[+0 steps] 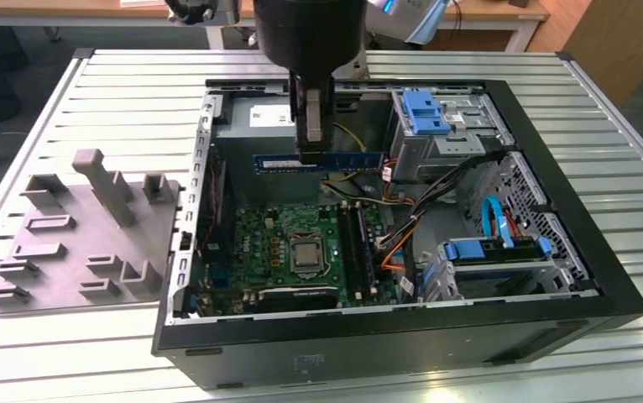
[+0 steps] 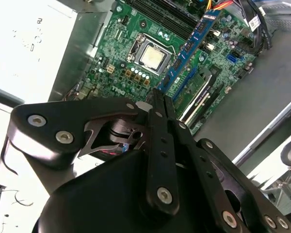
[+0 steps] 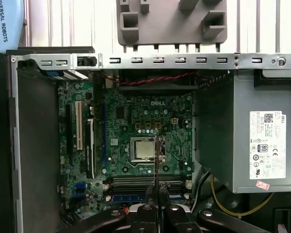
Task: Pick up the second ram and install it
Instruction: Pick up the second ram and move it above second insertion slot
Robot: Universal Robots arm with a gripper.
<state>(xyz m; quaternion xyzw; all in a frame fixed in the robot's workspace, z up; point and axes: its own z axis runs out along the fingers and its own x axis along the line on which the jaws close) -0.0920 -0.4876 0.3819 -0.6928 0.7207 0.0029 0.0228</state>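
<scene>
My gripper (image 1: 315,156) hangs over the open computer case (image 1: 568,252), shut on the second ram (image 1: 319,162). That ram is a thin blue stick with black chips, held level above the back part of the case. In the second wrist view the ram (image 2: 191,42) runs out from the fingertips (image 2: 156,97) over the green motherboard (image 2: 111,68). In the first wrist view the ram (image 3: 156,160) appears edge-on as a thin line above the long black memory slots (image 3: 136,183), with the gripper (image 3: 155,196) just behind it.
Another blue memory stick (image 2: 194,92) sits in a slot on the board. The processor socket (image 1: 302,254) lies beside the slots (image 1: 352,239). Cables (image 1: 411,218) and blue drive bays (image 1: 425,111) fill the exterior view's right. A grey holder block (image 1: 86,239) stands at its left.
</scene>
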